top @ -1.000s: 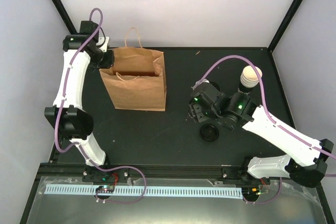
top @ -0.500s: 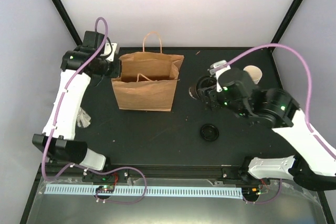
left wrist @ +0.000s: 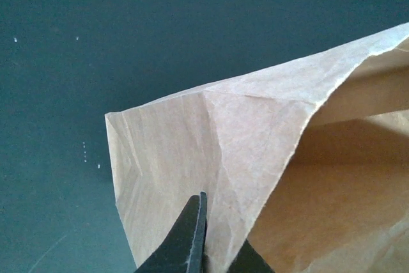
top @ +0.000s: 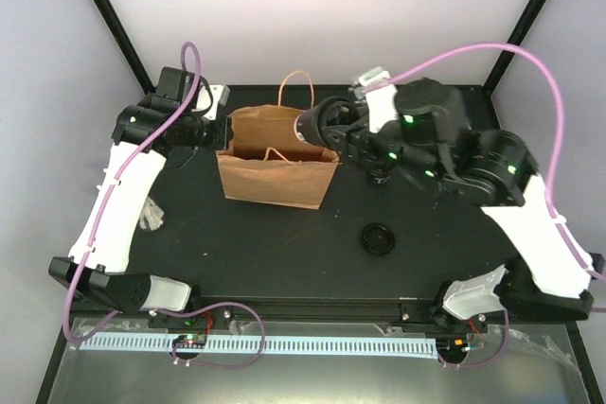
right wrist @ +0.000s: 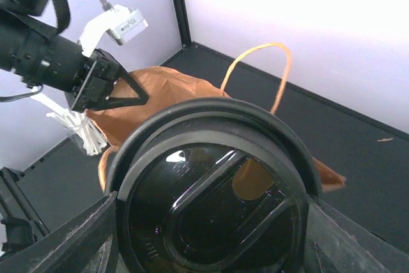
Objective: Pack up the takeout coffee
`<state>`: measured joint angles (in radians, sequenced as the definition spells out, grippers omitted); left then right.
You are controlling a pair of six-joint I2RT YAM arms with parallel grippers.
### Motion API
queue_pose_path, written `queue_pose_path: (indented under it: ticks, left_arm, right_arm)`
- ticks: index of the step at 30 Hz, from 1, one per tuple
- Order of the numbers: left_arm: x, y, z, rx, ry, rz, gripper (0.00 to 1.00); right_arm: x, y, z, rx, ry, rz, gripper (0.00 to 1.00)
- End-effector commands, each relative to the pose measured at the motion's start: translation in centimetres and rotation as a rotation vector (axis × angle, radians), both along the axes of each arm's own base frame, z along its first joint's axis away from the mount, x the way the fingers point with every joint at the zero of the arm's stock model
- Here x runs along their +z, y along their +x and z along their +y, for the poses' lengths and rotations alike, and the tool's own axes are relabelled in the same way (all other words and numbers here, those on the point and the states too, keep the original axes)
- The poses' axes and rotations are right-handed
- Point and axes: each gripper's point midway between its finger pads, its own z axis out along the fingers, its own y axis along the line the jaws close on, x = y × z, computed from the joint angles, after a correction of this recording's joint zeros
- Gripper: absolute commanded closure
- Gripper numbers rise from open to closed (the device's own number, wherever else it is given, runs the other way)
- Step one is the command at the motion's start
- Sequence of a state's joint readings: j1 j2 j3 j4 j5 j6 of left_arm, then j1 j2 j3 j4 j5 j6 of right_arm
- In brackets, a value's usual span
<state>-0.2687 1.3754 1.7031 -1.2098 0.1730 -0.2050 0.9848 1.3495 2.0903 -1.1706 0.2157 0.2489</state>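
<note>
bench (top: 284,262), near side: loose black lid (top: 379,238) lies flat, right of centre, close to the near edge and well apart from everything else. A clear-wrapped bundle of white sticks (top: 151,218) sits by the left edge, just beside the left arm.

Further back, a bit left of centre toward the far edge: brown paper bag (top: 279,177), upright, mouth open. Its near handle (top: 276,152) leans over the mouth, just above the front rim. Its far handle (top: 298,84) stands up.

left gripper (top: 224,135): fully closed, pinching the bag's left top edge. Wrist view shows both black tips clamped on the creased paper at that corner.

right gripper (top: 314,127): jaws spread wide but clamped on the takeout coffee (right wrist: 214,202), one finger on each side. The cup's own black lid is on and faces the wrist camera. The cup body is hidden behind it, so no side print is visible.

The cup is off the bench, in the air at the right end of the bag's mouth, by the far-right top corner. From above it overlaps the rim, but I can't tell whether its base is past the rim. In the right wrist view the bag opening and the upright handle sit just beyond the cup, with the left gripper's pinch on the opposite edge.
</note>
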Motion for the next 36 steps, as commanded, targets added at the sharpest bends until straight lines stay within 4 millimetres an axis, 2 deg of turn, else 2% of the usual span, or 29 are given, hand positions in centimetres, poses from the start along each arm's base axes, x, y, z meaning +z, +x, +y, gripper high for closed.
queue_pose_path:
  ticks: [1,5,10,12,17,21,25,29,31,36]
  left_arm:
    - [1.2,-1.1,-1.2,-0.028,-0.065,-0.032,0.98]
    - [1.1,-2.0,-1.6,-0.039,-0.077,-0.028,0.98]
    - [0.6,-2.5,-2.1,-0.045,-0.095,-0.012,0.98]
    - [1.2,-3.2,-2.0,-0.034,-0.12,-0.03,0.98]
    - [-0.1,-4.8,-3.4,-0.012,-0.243,-0.004,0.98]
    - [-0.3,-6.9,-3.8,0.012,-0.343,-0.003,0.96]
    - [-0.1,-9.1,-3.6,0.019,-0.415,-0.016,0.82]
    - [-0.2,-10.7,-3.2,0.002,-0.414,-0.016,0.53]
    - [0.1,-11.1,-2.8,-0.001,-0.402,-0.037,0.41]
    - [2.4,-10.7,-1.8,-0.015,-0.34,-0.151,0.29]
  right_arm:
    - [-0.8,1.5,3.0,0.042,-0.036,-0.008,0.5]
    - [-3.7,2.9,4.8,0.036,-0.098,0.031,0.51]
    - [-8.1,3.6,5.6,0.023,-0.209,0.114,0.51]
    - [-9.9,3.2,5.9,0.044,-0.246,0.165,0.51]
    - [-13.7,1.1,6.1,0.123,-0.285,0.284,0.51]
    - [-15.0,-0.2,5.3,0.157,-0.308,0.321,0.51]
    - [-16.7,-0.9,4.7,0.169,-0.366,0.372,0.51]
    - [-17.7,-1.8,4.3,0.185,-0.384,0.393,0.51]
    - [-17.9,-2.3,4.2,0.194,-0.389,0.395,0.51]
    - [-18.4,-4.1,4.1,0.232,-0.421,0.388,0.51]
